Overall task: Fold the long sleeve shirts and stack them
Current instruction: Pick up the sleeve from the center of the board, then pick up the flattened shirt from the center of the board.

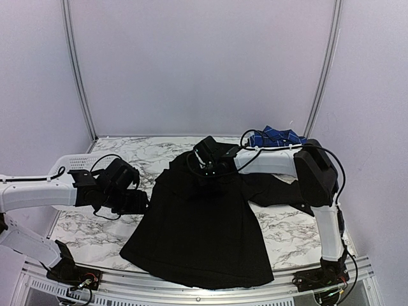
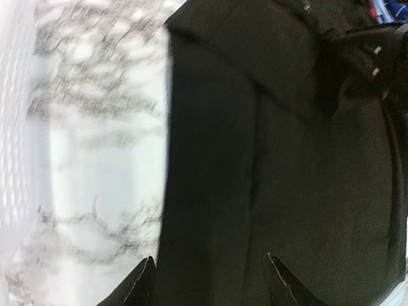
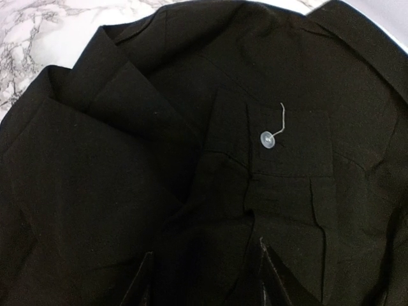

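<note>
A plain black shirt [image 1: 197, 229] lies spread on the marble table, its hem toward the near edge. My left gripper [image 1: 136, 201] is open at the shirt's left edge; in the left wrist view its fingertips [image 2: 145, 275] straddle the dark cloth [image 2: 287, 159] beside bare marble. My right gripper [image 1: 208, 169] is open just over the collar area; in the right wrist view [image 3: 207, 280] it hovers over folds of black cloth below a small white button [image 3: 267, 139] with a loose thread. A blue plaid shirt [image 1: 275, 136] lies at the back right.
A white mesh basket [image 1: 80, 162] stands at the back left, seen blurred in the left wrist view [image 2: 13, 102]. The marble table [image 1: 95, 229] shows left of the shirt. One black sleeve [image 1: 280, 190] runs right under my right arm.
</note>
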Motion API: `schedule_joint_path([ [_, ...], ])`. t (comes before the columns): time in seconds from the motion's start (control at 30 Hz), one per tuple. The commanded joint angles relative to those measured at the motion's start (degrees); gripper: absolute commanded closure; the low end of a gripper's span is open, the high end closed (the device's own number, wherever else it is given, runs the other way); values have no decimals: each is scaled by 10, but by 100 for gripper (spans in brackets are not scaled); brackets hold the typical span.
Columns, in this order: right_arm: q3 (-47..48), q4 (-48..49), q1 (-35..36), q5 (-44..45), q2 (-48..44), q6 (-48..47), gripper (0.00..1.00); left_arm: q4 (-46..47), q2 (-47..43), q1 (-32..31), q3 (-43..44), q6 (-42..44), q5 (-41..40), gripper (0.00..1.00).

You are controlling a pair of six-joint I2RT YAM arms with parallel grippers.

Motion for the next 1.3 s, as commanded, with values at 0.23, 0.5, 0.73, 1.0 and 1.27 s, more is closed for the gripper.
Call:
schedule_joint_path([
  [0.23,-7,-3,-4,24,-32,21,95,-123,-114,-33,-102,-126,14,38],
  [0.5,-16,42,-7,34,-90,4,100,-197,-132,-109,-124,-243,-28,47],
  [0.73,-8,76,-11,15,-109,-9,100,-200,-138,-169,-147,-300,-9,54],
  [1.0,28,129,-13,-6,-99,-41,100,-200,-95,-188,-142,-302,-13,60],
  [1.27,33,227,-18,-29,-100,-89,100,-201,-77,-207,-108,-277,-28,98],
])
